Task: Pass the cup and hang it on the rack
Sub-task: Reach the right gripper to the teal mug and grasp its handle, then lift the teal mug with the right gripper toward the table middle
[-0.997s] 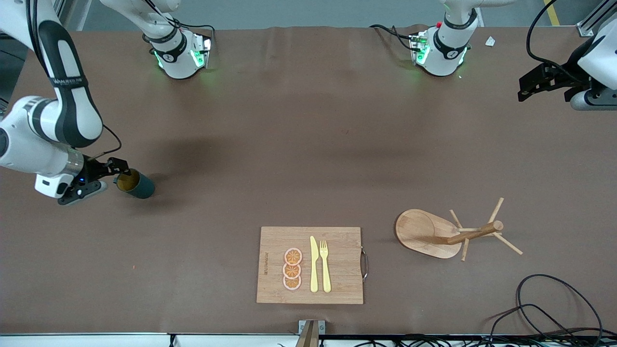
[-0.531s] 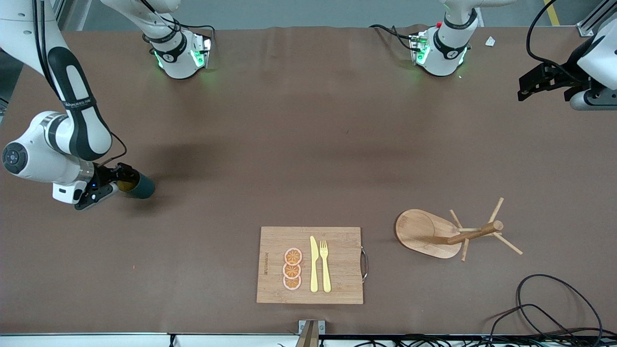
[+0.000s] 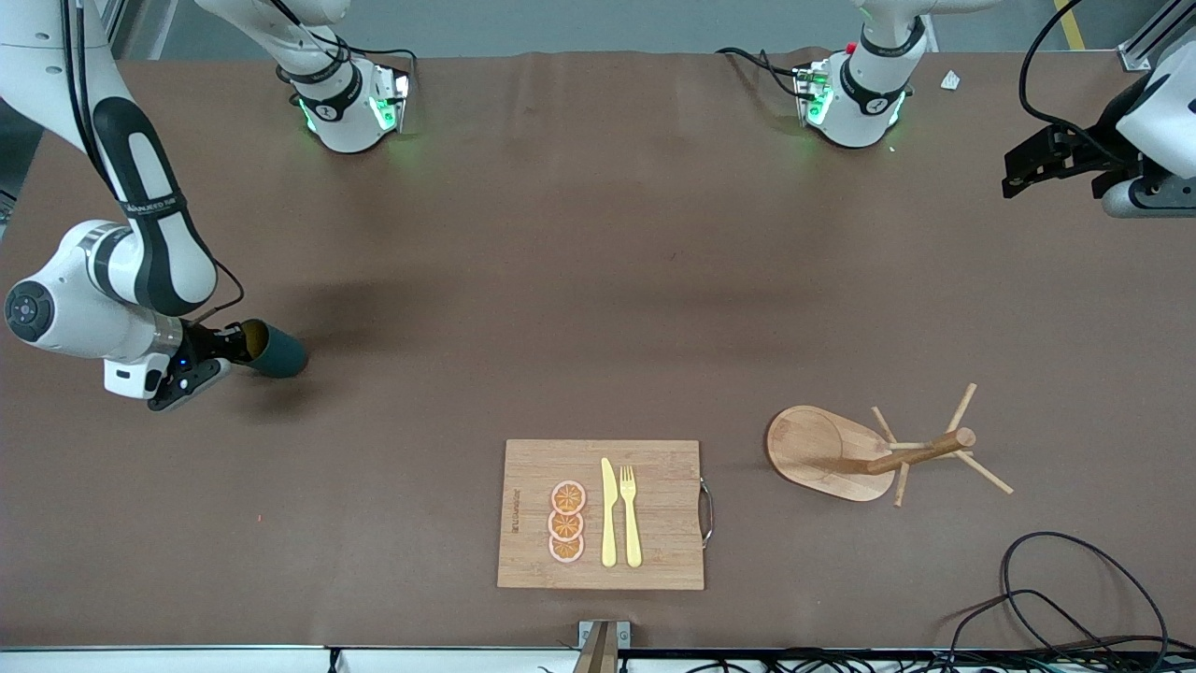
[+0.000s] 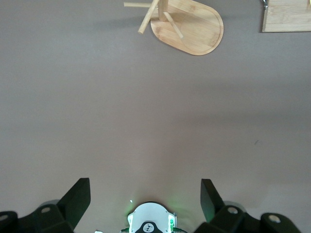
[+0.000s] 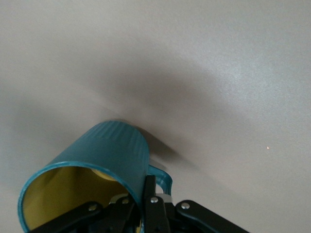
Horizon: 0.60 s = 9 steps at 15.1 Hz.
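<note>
Right gripper [image 3: 227, 344] pinched on rim of ribbed teal mug [image 3: 274, 350], yellowish inside, small loop handle, roughly upright over brown matte table [image 3: 598, 280] at 9 o'clock. Left gripper [image 3: 1028, 168] waiting at 2 o'clock, black fingers [image 4: 77, 199] spread wide. Bamboo mug tree [image 3: 874, 449], oval base, thin pegs, at 4 o'clock beside rectangular cutting board [image 3: 654, 505].

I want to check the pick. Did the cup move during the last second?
Yes. The cup, clamped at its rim by the right gripper, has shifted slightly to the right and toward the back and stayed roughly upright.
</note>
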Each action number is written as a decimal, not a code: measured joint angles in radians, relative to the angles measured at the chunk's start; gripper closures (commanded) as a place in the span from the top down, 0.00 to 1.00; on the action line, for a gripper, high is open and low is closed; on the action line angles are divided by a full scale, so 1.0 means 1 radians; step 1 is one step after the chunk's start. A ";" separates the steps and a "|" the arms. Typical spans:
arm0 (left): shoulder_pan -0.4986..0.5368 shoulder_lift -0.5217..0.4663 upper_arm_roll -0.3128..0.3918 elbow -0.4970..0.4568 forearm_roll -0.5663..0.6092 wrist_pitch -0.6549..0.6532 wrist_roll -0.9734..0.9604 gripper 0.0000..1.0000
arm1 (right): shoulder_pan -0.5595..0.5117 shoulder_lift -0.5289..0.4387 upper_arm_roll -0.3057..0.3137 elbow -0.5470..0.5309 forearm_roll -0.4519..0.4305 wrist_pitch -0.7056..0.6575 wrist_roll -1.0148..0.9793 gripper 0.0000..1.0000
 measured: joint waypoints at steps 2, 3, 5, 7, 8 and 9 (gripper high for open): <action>0.000 0.000 0.000 0.000 -0.015 0.000 0.000 1.00 | 0.018 -0.022 0.007 0.061 0.003 -0.112 0.084 0.00; 0.000 0.001 0.000 0.000 -0.017 0.000 0.000 1.00 | 0.037 -0.044 0.009 0.089 0.005 -0.163 0.144 0.00; 0.000 0.004 0.000 0.000 -0.018 0.000 0.000 1.00 | 0.099 -0.100 0.013 0.110 0.009 -0.234 0.297 0.00; 0.000 0.009 0.000 0.000 -0.018 0.000 0.000 1.00 | 0.192 -0.147 0.017 0.109 0.011 -0.271 0.492 0.00; 0.000 0.010 0.000 0.000 -0.018 0.000 0.000 1.00 | 0.249 -0.162 0.020 0.106 0.011 -0.277 0.596 0.00; 0.000 0.010 0.001 0.000 -0.018 0.000 0.000 1.00 | 0.308 -0.172 0.022 0.103 0.012 -0.276 0.695 0.00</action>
